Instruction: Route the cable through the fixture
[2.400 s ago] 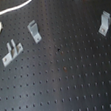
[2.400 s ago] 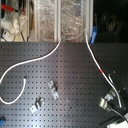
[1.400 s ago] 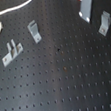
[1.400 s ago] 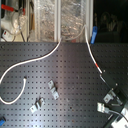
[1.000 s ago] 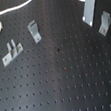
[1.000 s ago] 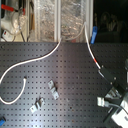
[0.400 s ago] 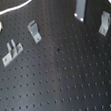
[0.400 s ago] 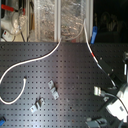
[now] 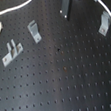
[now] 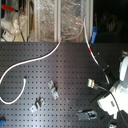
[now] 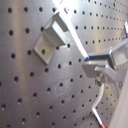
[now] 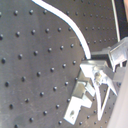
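Whether the jaws of the gripper (image 11: pixel 100 67) are parted or closed cannot be told: in both wrist views only grey metal parts show beside a bracket and the cable, and no grasp can be made out. Separate white cables lie on the black perforated board (image 9: pixel 61 86); in the second exterior view one curls from 9 o'clock up to the window at the top, and another, with a red band near 1 o'clock, runs down toward the white robot body (image 10: pixel 117 87) at 3 o'clock. Three grey brackets are counted in the first exterior view: the fixture (image 9: pixel 34 30) at 11 o'clock, a wider two-pronged piece (image 9: pixel 10 52) at 9 o'clock, and another upright bracket (image 9: pixel 104 23) at 2 o'clock, with a cable passing just beside it.
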